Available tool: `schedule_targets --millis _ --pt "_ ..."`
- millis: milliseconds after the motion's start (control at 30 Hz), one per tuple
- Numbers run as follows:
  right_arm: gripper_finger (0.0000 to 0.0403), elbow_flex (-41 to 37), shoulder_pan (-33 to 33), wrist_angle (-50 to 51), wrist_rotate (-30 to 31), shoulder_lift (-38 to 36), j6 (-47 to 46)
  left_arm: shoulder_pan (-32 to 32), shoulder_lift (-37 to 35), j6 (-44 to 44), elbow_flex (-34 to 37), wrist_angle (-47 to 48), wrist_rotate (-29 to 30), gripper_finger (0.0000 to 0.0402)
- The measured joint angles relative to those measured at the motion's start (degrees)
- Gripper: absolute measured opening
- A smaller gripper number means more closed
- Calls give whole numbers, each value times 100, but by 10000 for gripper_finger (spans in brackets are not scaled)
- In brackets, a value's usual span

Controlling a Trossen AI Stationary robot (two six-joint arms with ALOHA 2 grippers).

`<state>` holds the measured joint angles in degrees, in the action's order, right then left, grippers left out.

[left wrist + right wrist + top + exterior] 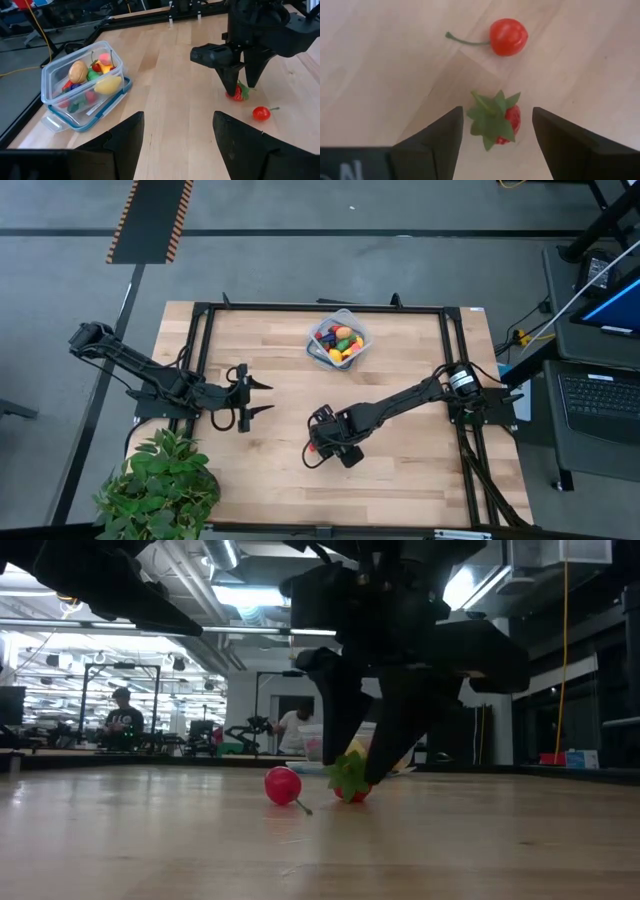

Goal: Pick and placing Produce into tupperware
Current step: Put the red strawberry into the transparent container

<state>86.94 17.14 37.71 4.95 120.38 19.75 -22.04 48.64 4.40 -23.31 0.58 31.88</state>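
Potted plant [160, 485]: leafy, green, stood at the near left corner of the bench [270, 470].

Left gripper [262, 398]: hovered over the left part of the bench, fingers spread, nothing between them.

Cherry [508, 36]: small, red, thin green stem; lay loose on the wood just beside the strawberry, apart from it.

Strawberry [506, 120]: red, green leafy cap; lay on the bench near its middle, between the fingers of the right gripper [494, 131].

Right gripper: lowered over the strawberry, fingers spread to either side of it; in the low view one finger seemed to touch the fruit, though this could not be told for sure.

Tupperware [337, 340]: clear bluish container at the far middle of the bench, well apart from both grippers. Held a yellow lemon [107, 85], a tan rounded piece [78, 71] and several red, green and orange pieces, too small to name.
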Motion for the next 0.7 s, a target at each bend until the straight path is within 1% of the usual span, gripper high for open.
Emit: schedule_targets --millis 500,600,700 --pt "237 13 -8 -6 -72 271 -20 0 0 0 0 35 0 230" --pt "225 9 -8 -8 -74 262 -20 0 0 0 0 34 0 230" --pt "196 7 -6 25 -87 262 -20 0 -1 0 0 31 0 230"
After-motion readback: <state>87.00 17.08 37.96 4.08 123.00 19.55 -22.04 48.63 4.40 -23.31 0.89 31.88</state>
